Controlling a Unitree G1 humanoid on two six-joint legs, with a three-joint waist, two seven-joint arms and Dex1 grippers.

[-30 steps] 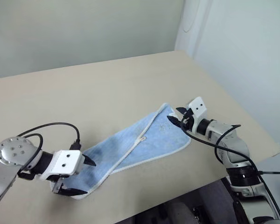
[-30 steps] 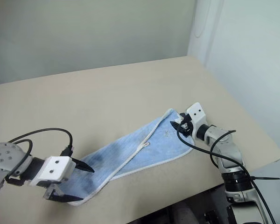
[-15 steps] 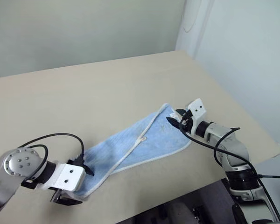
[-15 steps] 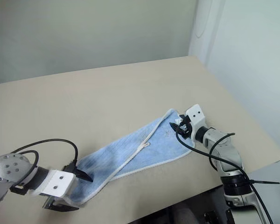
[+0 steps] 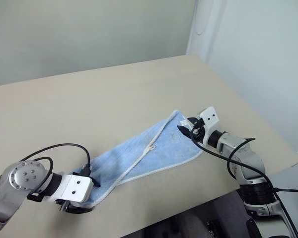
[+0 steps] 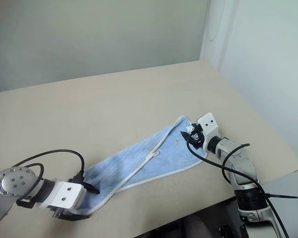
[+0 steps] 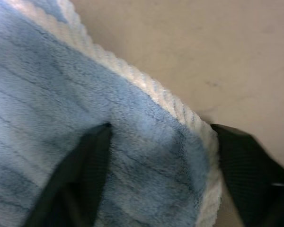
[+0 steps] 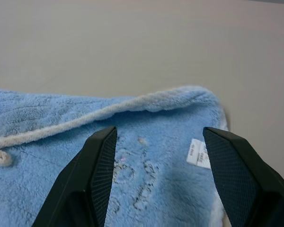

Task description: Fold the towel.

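Down onto the towel's (image 5: 149,151) seven o'clock corner has come the left gripper (image 5: 78,204), jaws straddling that corner but not yet clamped. At the two o'clock end the right gripper (image 5: 191,130) waits, jaws apart, likely while the left alone grips and moves its corner.

You have a pale beige table (image 5: 104,94) with a smooth, matte top; its far edge runs close to a plain grey-green wall (image 5: 89,34). On the right, a white wall (image 5: 258,54) stands beside the table's slanting edge. Below the table's near edge, dark floor (image 5: 188,225) shows.
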